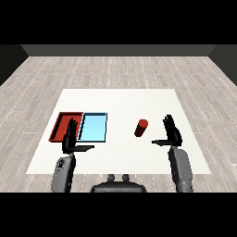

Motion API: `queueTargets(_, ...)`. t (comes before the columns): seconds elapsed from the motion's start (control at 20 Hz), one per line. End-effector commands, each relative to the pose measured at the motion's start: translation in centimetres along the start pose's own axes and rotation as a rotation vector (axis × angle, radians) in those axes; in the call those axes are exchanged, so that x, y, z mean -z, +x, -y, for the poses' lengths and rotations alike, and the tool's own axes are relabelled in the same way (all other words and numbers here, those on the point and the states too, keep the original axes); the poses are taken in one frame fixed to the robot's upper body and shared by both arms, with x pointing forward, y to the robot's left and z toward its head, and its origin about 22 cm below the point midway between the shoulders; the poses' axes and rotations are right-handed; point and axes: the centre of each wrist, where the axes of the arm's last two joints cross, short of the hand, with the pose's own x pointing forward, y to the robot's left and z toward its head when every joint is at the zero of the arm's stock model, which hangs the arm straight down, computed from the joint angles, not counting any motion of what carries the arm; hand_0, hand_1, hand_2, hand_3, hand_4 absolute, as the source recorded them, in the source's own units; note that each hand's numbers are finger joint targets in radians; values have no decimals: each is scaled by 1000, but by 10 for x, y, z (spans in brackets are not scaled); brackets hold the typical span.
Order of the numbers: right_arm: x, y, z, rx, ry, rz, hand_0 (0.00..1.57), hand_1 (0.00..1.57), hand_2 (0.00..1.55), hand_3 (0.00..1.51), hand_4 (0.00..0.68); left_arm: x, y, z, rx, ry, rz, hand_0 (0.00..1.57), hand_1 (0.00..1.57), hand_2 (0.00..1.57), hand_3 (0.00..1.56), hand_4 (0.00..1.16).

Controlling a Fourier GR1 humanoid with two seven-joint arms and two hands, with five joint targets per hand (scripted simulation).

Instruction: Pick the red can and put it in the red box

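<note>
A: Layout, big stuff first. White table [120,157], red tray [60,121] and light blue tray [94,127] side by side at its left part, touching edges.

B: And the can?

A: Red can [141,128], standing on the table right of centre, apart from both trays. Looks upright, maybe leaning a bit in this view, so long axis roughly vertical.

B: Which hand's nearer?

A: Right hand [172,133]. Can sits just to its left, thumb side, nothing between them. Not touching though, clear gap. Left hand [71,139] is over by the trays, in front of the red one, well away from the can.

B: Fingers?

A: Both hands spread, fingers straight, thumbs stuck out sideways. Neither holds anything.

B: So the pick hasn't started.

A: I'd say no. Likely the right hand goes leftward to the can, wraps it from the side, then carries it across past the blue tray to the red one. Long crossing, that's my guess.
</note>
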Motion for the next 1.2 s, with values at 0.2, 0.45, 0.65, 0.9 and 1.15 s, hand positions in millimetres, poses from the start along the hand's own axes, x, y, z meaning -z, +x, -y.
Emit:
queueTargets(0.2,19,8,-2,5,8,7,0,0,0,0,0,-9,3,-1,5,-7,-3,0,0,0,0,0)
queueTargets(0.45,42,-27,-19,60,23,-42,0,0,0,0,0,-8,1,10,-10,-2,5,0,0,0,0,0)
queueTargets(0.65,37,-30,-8,115,-7,-37,0,0,0,0,0,14,5,6,-20,9,-10,0,0,0,0,0)
queueTargets(0.9,40,-35,-18,125,4,-71,0,0,0,0,0,4,3,5,-35,-4,8,0,0,0,0,0)
queueTargets(1.15,41,-53,-29,138,-9,-95,0,0,0,0,0,-6,-9,10,-48,-5,4,0,0,0,0,0)
